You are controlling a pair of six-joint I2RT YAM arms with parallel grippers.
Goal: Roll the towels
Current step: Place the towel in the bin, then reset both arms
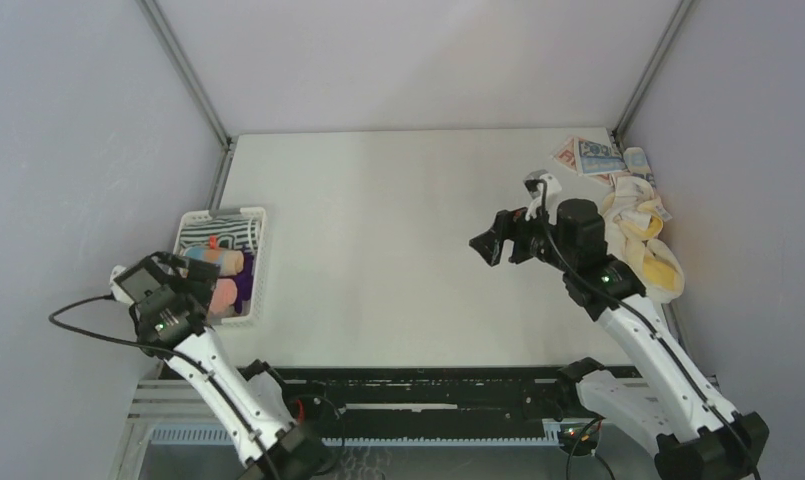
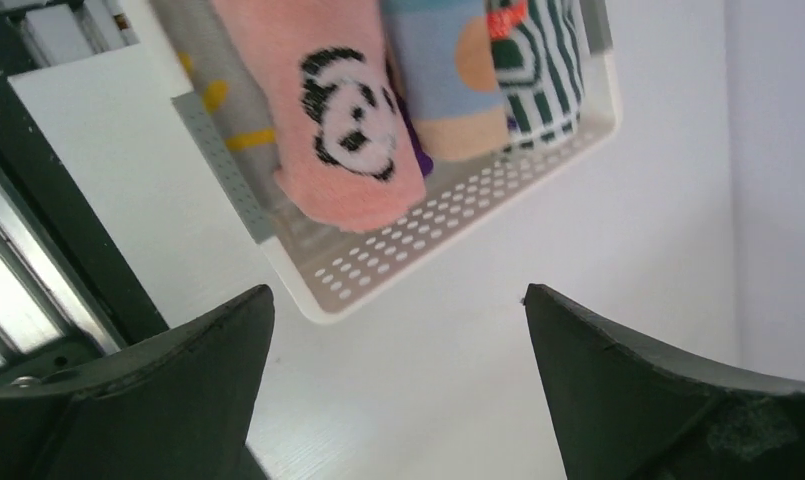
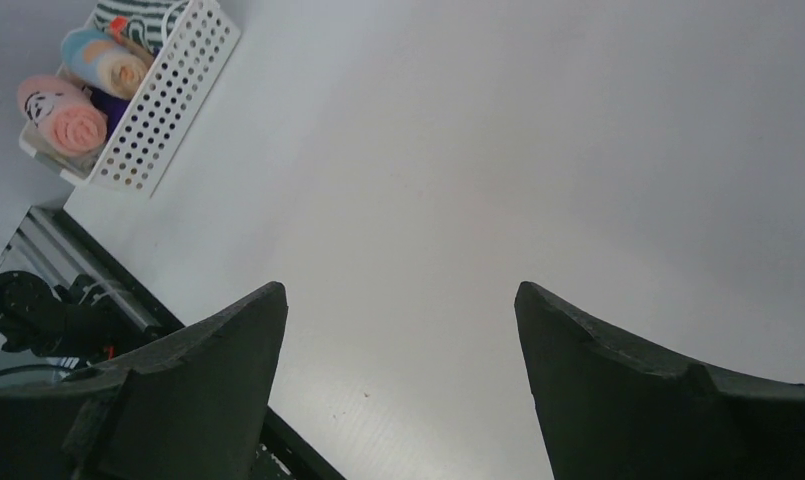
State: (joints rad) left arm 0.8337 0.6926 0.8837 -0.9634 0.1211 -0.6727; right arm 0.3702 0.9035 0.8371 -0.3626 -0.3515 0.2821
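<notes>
A white slotted basket (image 1: 255, 262) at the left holds rolled towels: salmon-pink with a panda face (image 2: 348, 120), light-blue with orange patches (image 2: 448, 80), black-and-white striped (image 2: 538, 60) and purple (image 2: 419, 152). My left gripper (image 1: 190, 265) is open and empty and hovers beside the basket's corner (image 2: 328, 290). Loose towels lie in a pile at the back right: blue-printed (image 1: 598, 158) and cream-yellow (image 1: 646, 245). My right gripper (image 1: 485, 246) is open and empty above the bare table, left of that pile. In the right wrist view the basket (image 3: 168, 100) shows far off.
A grey towel with yellow marks (image 2: 218, 90) lies at the basket's edge. Grey walls close in on both sides. The black rail (image 1: 428, 400) runs along the near table edge, also seen in the right wrist view (image 3: 88, 290).
</notes>
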